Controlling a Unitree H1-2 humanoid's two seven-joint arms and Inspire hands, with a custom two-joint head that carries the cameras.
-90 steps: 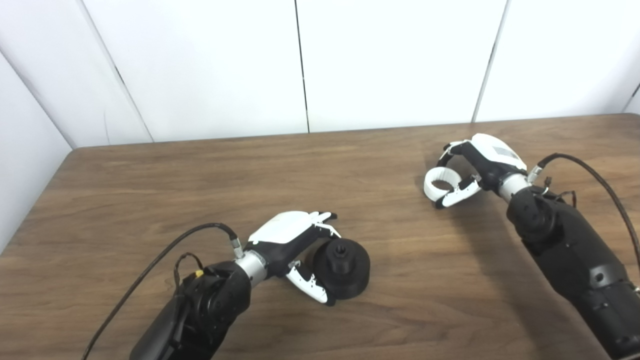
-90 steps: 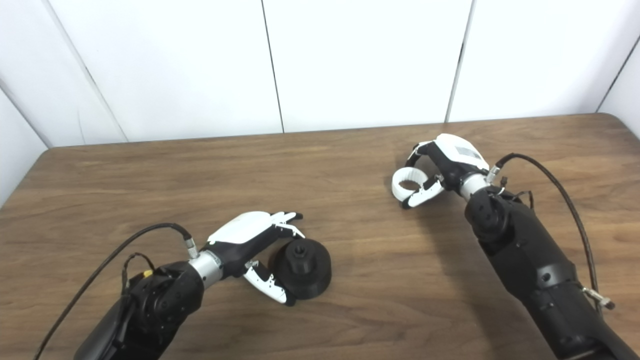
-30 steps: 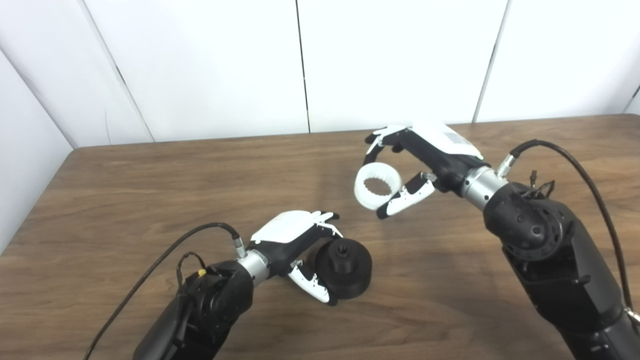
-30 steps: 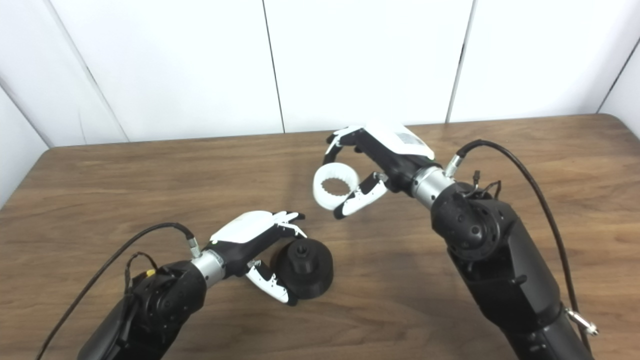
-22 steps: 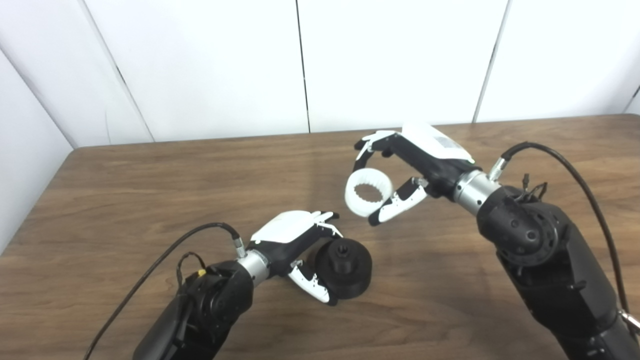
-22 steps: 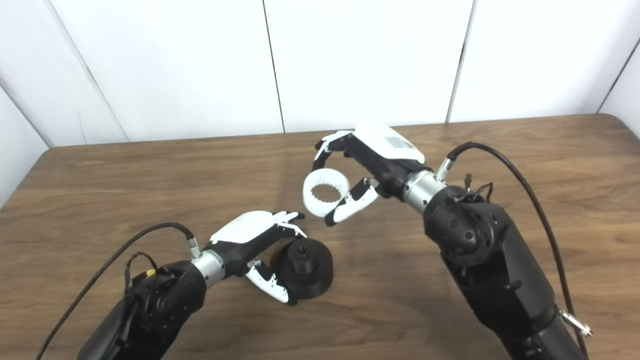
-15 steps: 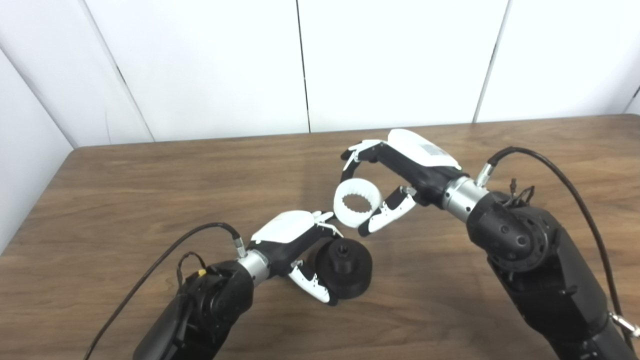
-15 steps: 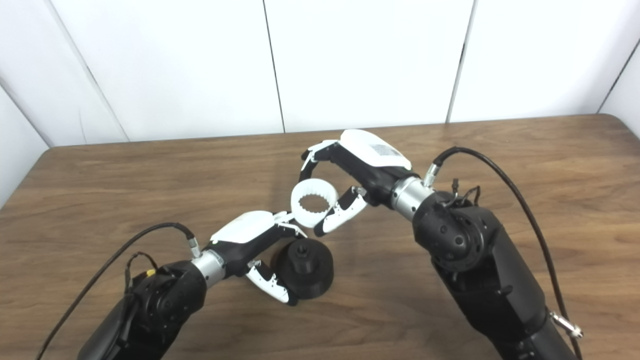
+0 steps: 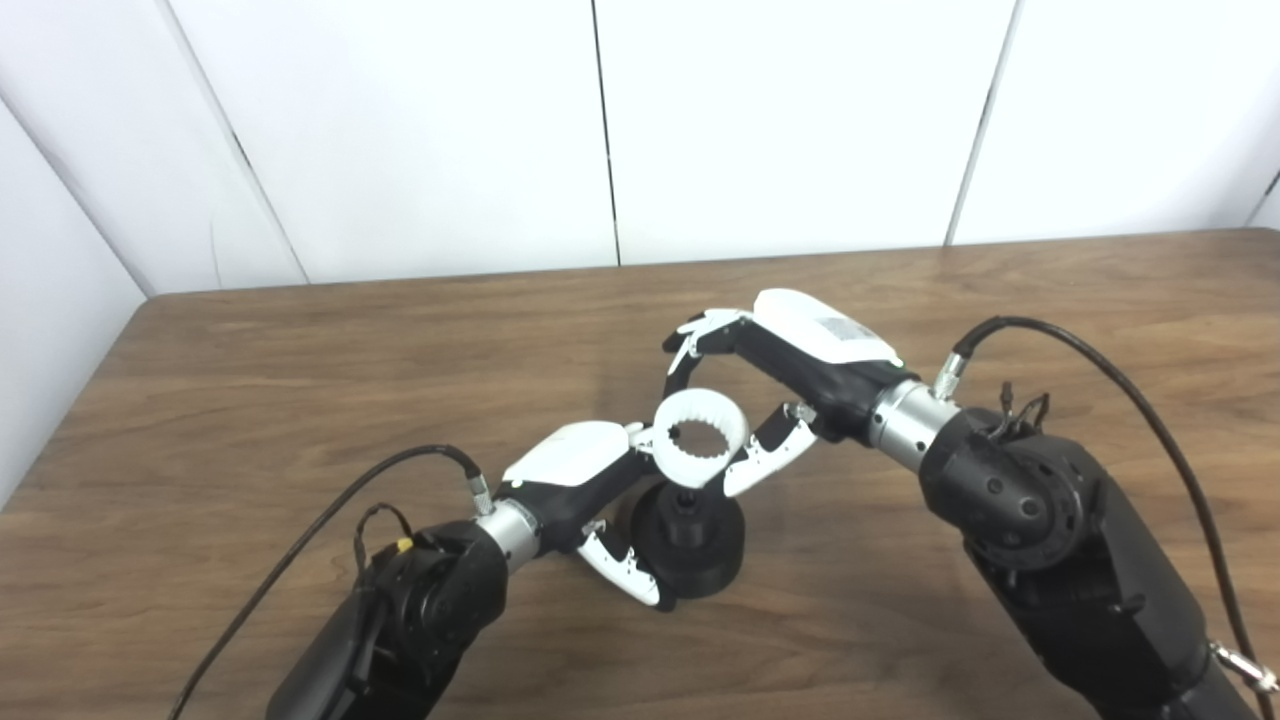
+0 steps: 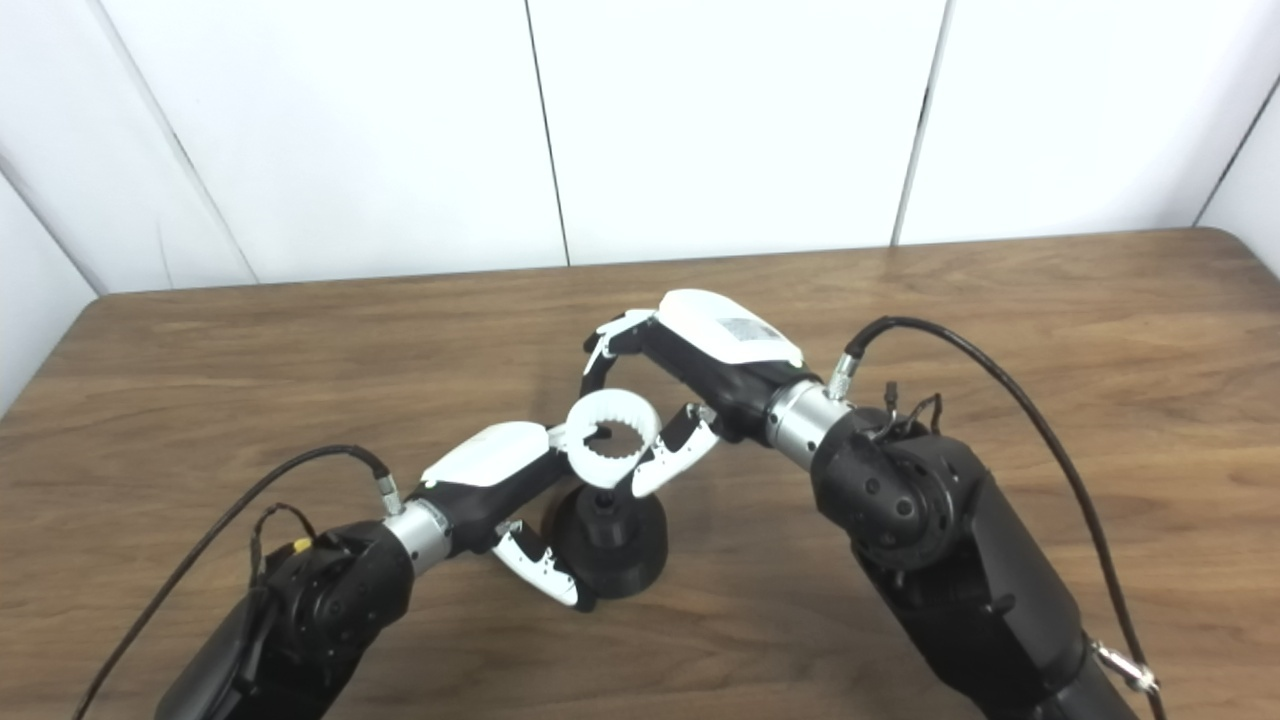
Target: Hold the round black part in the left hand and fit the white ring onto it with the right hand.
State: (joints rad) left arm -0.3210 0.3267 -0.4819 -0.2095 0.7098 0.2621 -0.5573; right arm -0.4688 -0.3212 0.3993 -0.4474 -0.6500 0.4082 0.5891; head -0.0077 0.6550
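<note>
Above the round black part (image 9: 686, 542), which the left hand (image 9: 585, 487) is bracing, the right hand (image 9: 775, 395) is pinching the white ring (image 9: 700, 452) by its rim; it is looking rigid and light

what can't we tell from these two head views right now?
- Gap between white ring and the black part: the ring is still above the part, but exactly how far cannot be told.
- Left hand grip: its palm side faces away and the ring covers its fingertips; contact on the part's far side is hidden.
- Black part's hub top: partly covered by the ring in both views.
- Right hand: its inner contact with the ring is hidden.
</note>
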